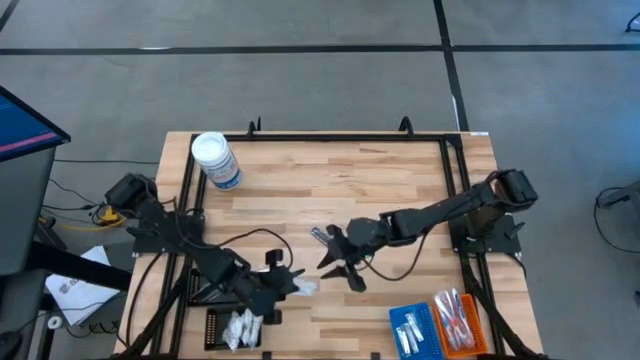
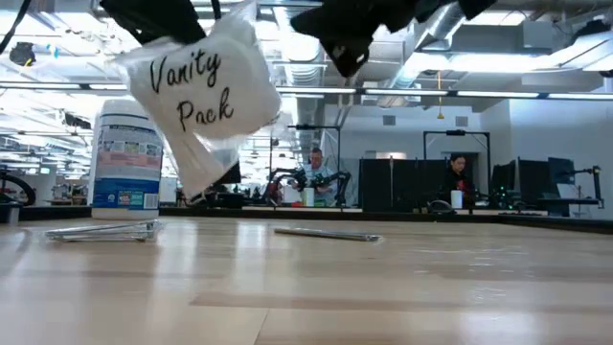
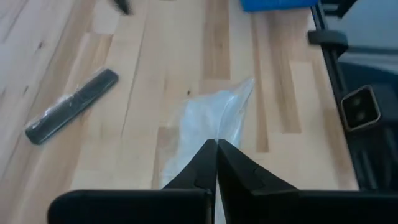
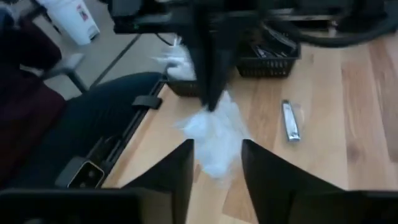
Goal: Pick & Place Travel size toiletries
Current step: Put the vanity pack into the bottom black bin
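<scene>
Near the front left of the tabletop point(image 1: 330, 180), the left gripper point(image 1: 287, 281) has its fingers point(image 3: 211, 165) pinched together on a white crinkly sachet point(image 2: 206, 91), lifted clear of the wood; the low view shows "Vanity Pack" written on it. Just left of it, a black tray point(image 1: 222, 322) holds more white sachets point(image 1: 242, 325). At the middle of the tabletop the right gripper point(image 1: 340, 262) hangs with its fingers point(image 4: 177, 168) spread apart and nothing between them, facing the held sachet. A slim dark stick point(image 3: 71, 106) and a small silvery piece point(image 4: 290, 120) lie flat on the wood. Blue tray point(image 1: 414, 327) and orange tray point(image 1: 458, 318) sit at the near right, with toothbrushes inside. A white-lidded jar point(image 1: 215, 160) stands far left
</scene>
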